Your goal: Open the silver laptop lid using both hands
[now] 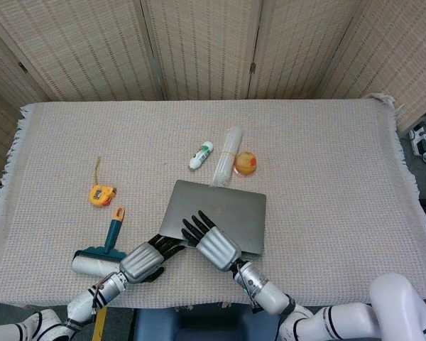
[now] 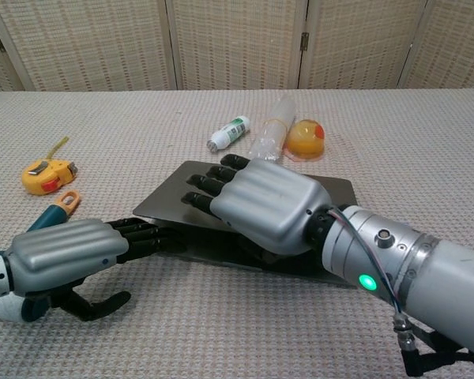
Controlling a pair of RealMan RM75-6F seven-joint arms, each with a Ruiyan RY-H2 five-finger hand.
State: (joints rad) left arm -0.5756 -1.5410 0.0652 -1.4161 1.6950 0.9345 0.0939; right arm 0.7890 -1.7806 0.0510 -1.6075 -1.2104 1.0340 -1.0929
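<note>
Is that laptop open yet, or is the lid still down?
Partly open. The silver laptop's lid is partly raised, no screen or keys showing; the right hand rests on its lid, the left hand's fingers at its edge.

right hand (image 1: 214, 244) flat on partly open silver laptop (image 1: 224, 213) | left hand (image 1: 145, 261) at its near-left edge | tape measure (image 1: 102, 195) well left

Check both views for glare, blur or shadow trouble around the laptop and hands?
Head view: even, soft light, sharp throughout; silver laptop matte, no glare; slight wide-angle bend at the table edges. Chest view: right hand looms large and is slightly soft; its shadow darkens the laptop's near edge; left hand shows mild sheen; green arm LED blooms a little.
</note>
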